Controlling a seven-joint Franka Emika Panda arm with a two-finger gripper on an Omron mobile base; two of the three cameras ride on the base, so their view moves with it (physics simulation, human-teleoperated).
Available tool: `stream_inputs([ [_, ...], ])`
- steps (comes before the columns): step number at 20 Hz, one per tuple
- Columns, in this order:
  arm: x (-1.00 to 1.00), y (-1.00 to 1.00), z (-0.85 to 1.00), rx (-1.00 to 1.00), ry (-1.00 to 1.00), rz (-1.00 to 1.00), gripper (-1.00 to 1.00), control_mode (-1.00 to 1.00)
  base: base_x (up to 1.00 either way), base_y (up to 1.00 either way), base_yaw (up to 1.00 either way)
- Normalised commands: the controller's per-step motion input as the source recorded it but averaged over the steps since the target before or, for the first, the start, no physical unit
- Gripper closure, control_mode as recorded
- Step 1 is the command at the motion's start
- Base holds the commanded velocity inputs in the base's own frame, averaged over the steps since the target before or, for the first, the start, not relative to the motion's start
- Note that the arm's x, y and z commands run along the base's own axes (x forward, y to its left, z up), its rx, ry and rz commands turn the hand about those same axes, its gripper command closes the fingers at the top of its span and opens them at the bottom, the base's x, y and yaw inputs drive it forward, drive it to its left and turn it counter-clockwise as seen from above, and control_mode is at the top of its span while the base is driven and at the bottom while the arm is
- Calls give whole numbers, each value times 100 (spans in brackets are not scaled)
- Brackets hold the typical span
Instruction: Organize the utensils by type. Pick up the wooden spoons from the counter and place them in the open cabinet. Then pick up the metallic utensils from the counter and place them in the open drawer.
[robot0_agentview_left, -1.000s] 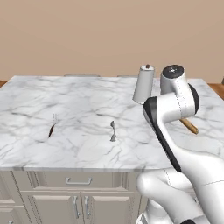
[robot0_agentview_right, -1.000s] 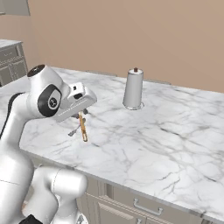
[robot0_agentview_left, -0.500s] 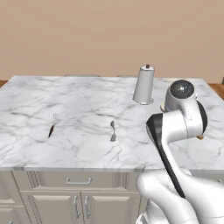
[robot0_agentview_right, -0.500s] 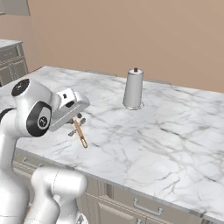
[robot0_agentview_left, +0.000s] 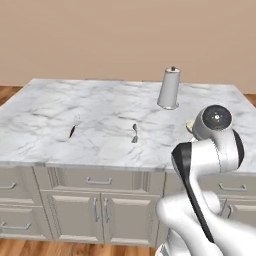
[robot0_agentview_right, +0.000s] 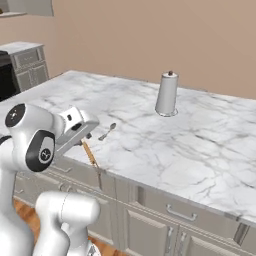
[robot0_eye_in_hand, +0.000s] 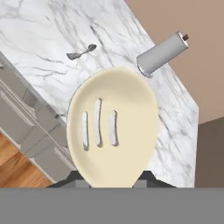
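counter (robot0_agentview_left: 110, 107): white veined marble, smooth | wooden spoon (robot0_eye_in_hand: 113, 131): pale matt wood | small spoon (robot0_eye_in_hand: 82, 52): shiny metal

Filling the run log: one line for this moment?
gripper: shut on wooden spoon | spoon: lifted off counter | silver spoon: on counter

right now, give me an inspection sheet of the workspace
surface: white marble counter over grey cabinet fronts.
job's things: wooden spoon, slotted, held off the counter past its front edge; silver spoon and dark-handled utensil lie apart on the counter.
clutter: grey cylinder standing upright near the back.
grippers: gripper shut on the wooden spoon.
cables: nothing seen.
surroundings: tan wall, wooden floor, dark appliance at far left of the right base view.
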Motion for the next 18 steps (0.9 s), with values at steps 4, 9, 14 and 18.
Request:
stream_inputs([
  [4,0,0,0,0,0,0,100,100,-15,10,23],
  [9,0,0,0,0,0,0,100,100,0,36,46],
  [14,0,0,0,0,0,0,100,100,1,29,60],
  [18,0,0,0,0,0,0,100,100,19,17,58],
])
